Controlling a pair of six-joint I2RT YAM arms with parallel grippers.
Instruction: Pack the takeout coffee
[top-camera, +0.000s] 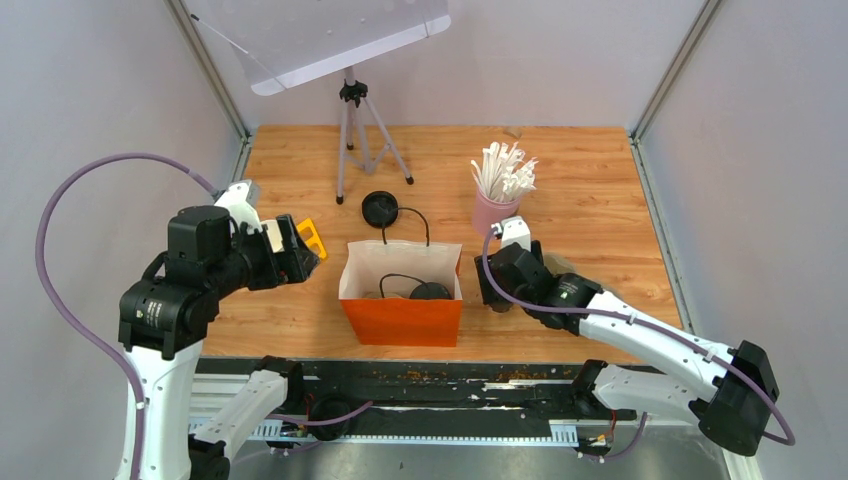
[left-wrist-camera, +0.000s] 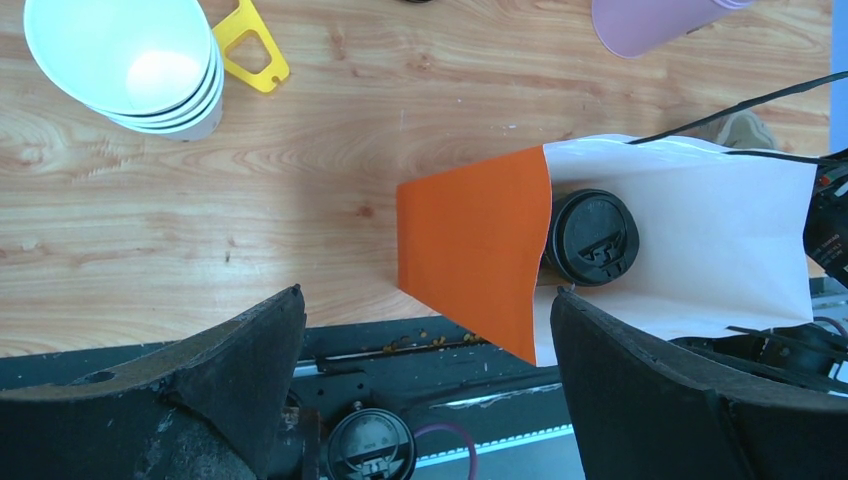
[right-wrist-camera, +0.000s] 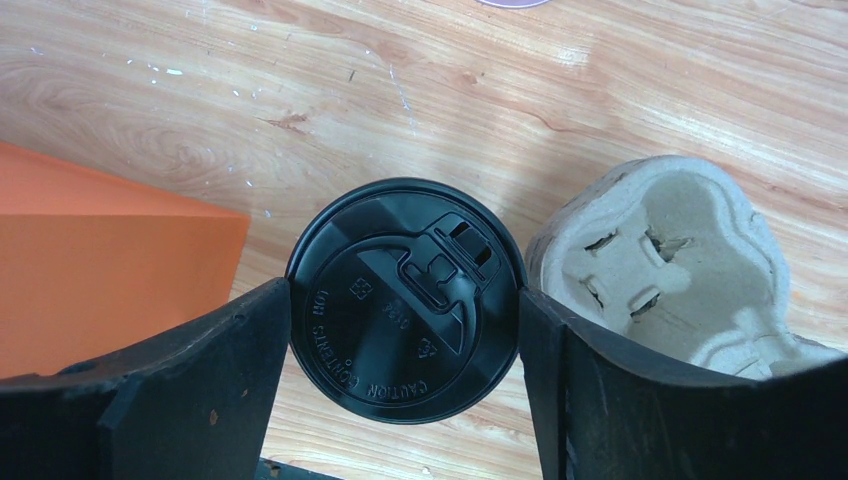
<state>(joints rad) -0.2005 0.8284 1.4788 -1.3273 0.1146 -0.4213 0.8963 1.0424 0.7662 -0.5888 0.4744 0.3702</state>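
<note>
One takeout coffee (right-wrist-camera: 405, 330), a cup under a round black lid, stands on the table between the orange bag (right-wrist-camera: 100, 260) and the brown pulp tray (right-wrist-camera: 670, 260). My right gripper (right-wrist-camera: 405, 290) is shut on it, both fingers against the lid's rim; the wrist hides this cup in the top view. A second lidded cup (left-wrist-camera: 592, 237) sits inside the orange bag (top-camera: 400, 320), its lid (top-camera: 430, 291) showing from above. My left gripper (left-wrist-camera: 428, 293) hangs open and holds nothing, left of the bag, above its near left corner.
A stack of empty white cups (left-wrist-camera: 130, 65) and a yellow tool (left-wrist-camera: 250, 45) lie left of the bag. A loose black lid (top-camera: 380, 208), a tripod (top-camera: 350, 130) and the pink cup of straws (top-camera: 492, 212) stand behind it. A black rail runs along the near edge.
</note>
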